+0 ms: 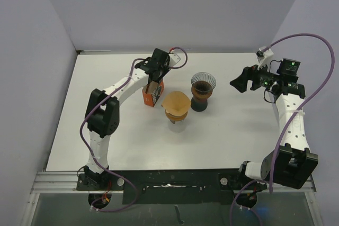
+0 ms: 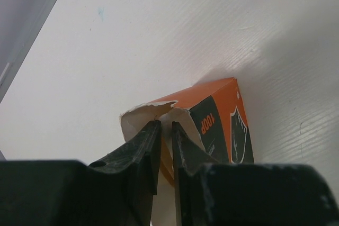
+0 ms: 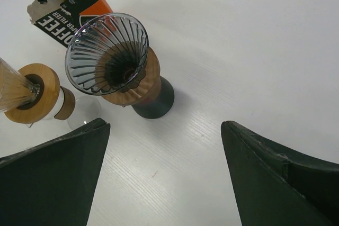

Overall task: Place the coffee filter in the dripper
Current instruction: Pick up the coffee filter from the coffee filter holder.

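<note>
Your left gripper (image 2: 165, 130) pinches a filter (image 2: 165, 154) inside the box (image 2: 222, 125); right gripper (image 3: 164, 173) gapes near the dripper (image 3: 108, 51).

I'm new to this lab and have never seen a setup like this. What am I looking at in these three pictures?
Two robot arms are bolted to the near edge of a white table. One picture looks down from above; the other two come from small cameras on each arm's wrist, so the dark shapes at the bottom are that arm's own fingers.

On the table stand an orange box of coffee filters, a glass dripper on a dark base, and a second brewer already holding a brown paper filter.

The left hand is nearly shut at the box's torn-open top, apparently pinching a filter inside, though I can't confirm it. The right hand is wide open and holds nothing, pointing toward the dripper.
</note>
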Robot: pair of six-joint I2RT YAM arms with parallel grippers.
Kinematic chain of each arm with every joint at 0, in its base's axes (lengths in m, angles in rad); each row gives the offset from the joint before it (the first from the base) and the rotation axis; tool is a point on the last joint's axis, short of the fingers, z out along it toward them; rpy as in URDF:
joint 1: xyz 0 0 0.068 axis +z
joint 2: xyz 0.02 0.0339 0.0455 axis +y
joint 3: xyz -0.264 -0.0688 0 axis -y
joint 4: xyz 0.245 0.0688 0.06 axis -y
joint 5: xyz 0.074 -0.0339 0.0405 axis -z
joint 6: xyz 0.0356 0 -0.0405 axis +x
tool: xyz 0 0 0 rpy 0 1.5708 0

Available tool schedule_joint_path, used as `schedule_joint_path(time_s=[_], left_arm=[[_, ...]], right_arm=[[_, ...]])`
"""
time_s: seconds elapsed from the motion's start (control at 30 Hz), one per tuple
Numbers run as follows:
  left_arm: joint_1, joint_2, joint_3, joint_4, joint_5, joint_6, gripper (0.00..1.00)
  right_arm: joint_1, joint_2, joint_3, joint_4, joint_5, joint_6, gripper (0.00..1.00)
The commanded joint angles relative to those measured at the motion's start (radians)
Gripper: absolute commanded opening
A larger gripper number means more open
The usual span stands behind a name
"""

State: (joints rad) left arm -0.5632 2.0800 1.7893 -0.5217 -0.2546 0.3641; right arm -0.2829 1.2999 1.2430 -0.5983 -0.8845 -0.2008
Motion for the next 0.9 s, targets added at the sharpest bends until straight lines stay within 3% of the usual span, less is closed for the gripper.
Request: schedule_joint_path(time_s=[0.0, 0.2, 0.87], left_arm=[[-0.006, 0.018, 0.016, 0.027, 0.011, 0.009, 0.12], [-0.005, 0.003, 0.035, 0.02, 0.008, 0.012, 0.0], [-0.004, -0.168, 0.084, -0.081, 0.09, 0.007, 0.0]], right_arm=[[-0.007, -0.034, -0.005, 0.048, -0.033, 0.005, 0.89], [-0.006, -0.031, -0.002, 0.048, -0.036, 0.008, 0.9], [-0.005, -0.014, 0.021, 0.035, -0.044, 0.011, 0.9]])
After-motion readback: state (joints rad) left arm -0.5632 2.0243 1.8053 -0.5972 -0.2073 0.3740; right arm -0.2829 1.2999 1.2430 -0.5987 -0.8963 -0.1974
